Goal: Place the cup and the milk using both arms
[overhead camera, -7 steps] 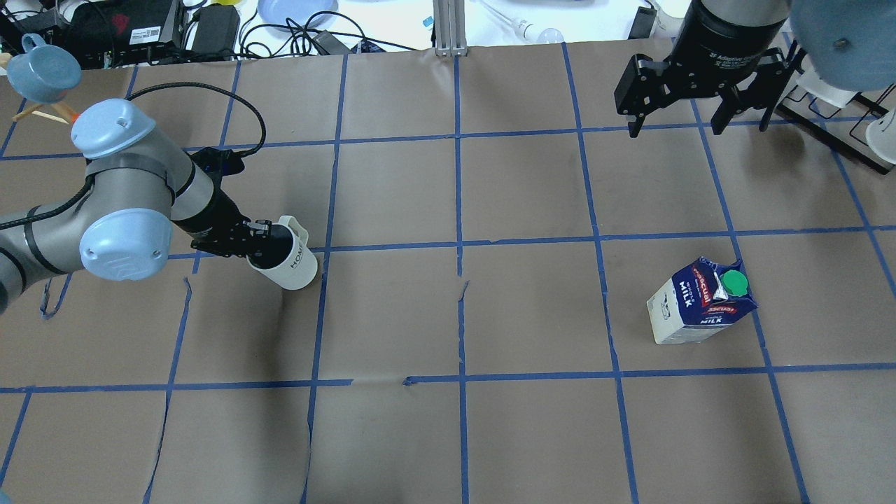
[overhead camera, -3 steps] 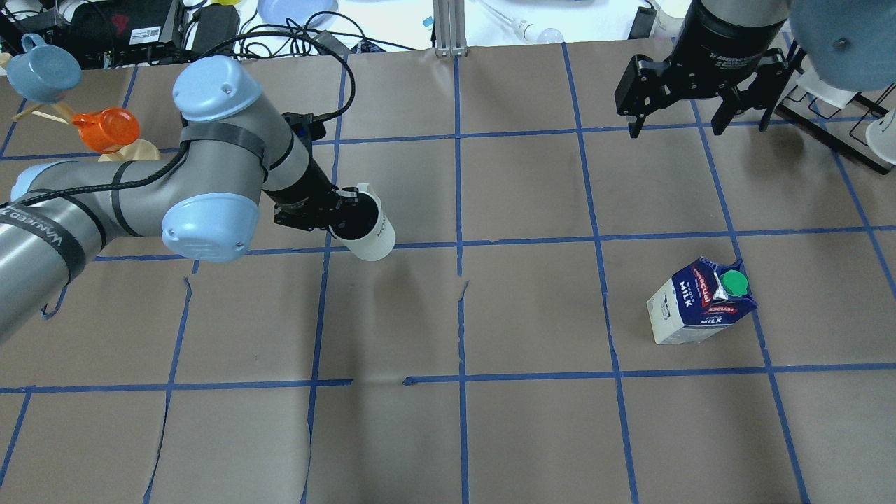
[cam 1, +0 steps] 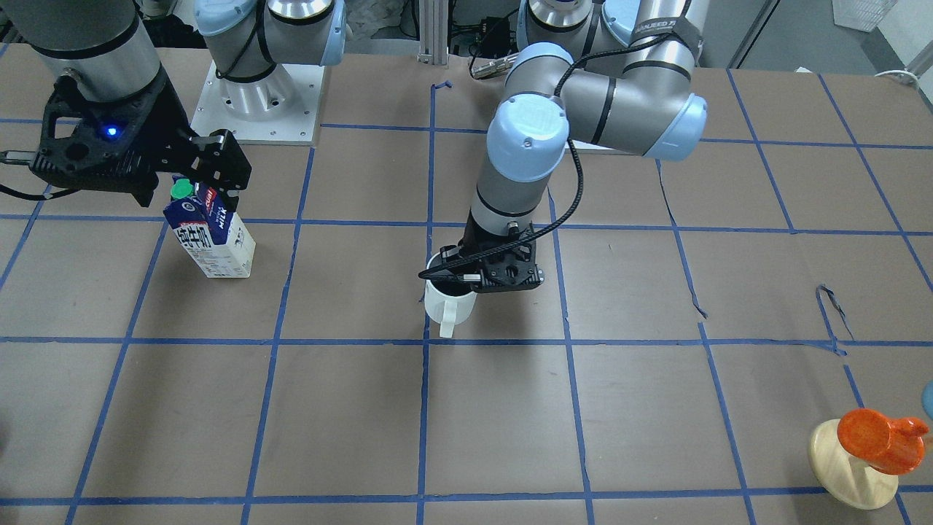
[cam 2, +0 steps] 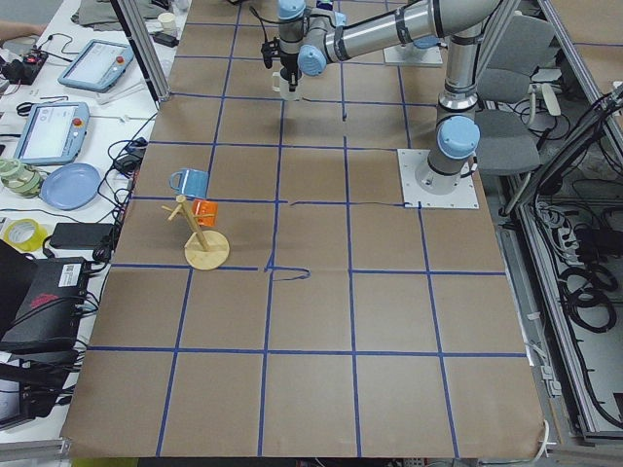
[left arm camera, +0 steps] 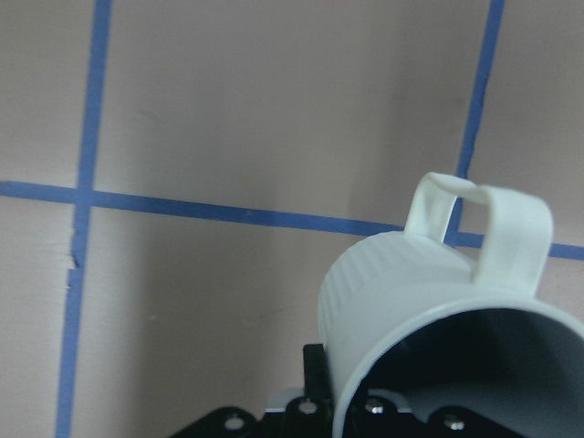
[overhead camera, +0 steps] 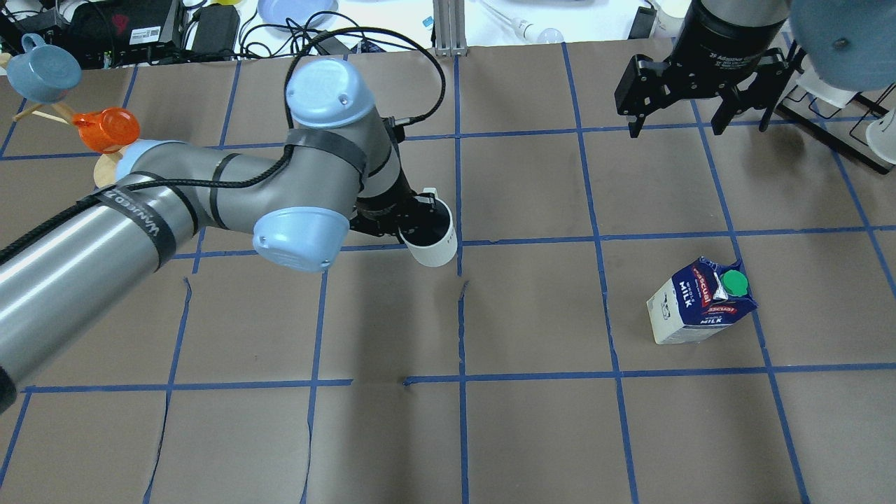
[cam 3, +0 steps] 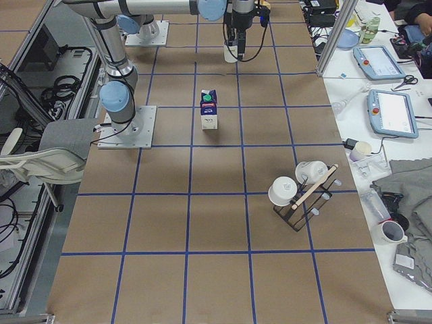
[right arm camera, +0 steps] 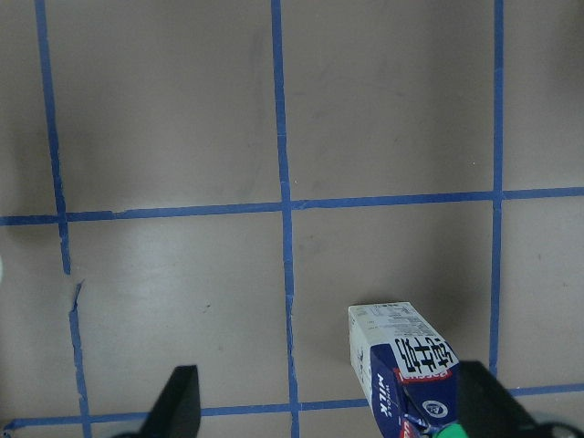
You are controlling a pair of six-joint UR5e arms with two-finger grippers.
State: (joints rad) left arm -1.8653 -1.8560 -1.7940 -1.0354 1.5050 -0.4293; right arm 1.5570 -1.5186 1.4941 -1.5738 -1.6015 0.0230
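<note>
The cup (overhead camera: 435,245) is a white mug with a loop handle. My left gripper (overhead camera: 414,222) is shut on its rim and holds it near the table's middle blue line. They also show in the front view, cup (cam 1: 446,306) and left gripper (cam 1: 477,277), and in the left wrist view (left arm camera: 429,301). The milk (overhead camera: 702,301) is a blue and white carton with a green cap, upright on the right side, also in the front view (cam 1: 211,237). My right gripper (overhead camera: 700,119) is open and high; the carton (right arm camera: 406,365) lies below it near one finger.
An orange cup (overhead camera: 105,129) sits on a pale wooden stand at the far left, with a blue cup (overhead camera: 42,66) above it. A black rack (cam 3: 304,189) with white cups stands at the far right. Cables and devices (overhead camera: 210,28) line the back edge.
My left arm has carried the cup to the right, from the left part of the table to the middle line. The right gripper and the milk have not moved.
</note>
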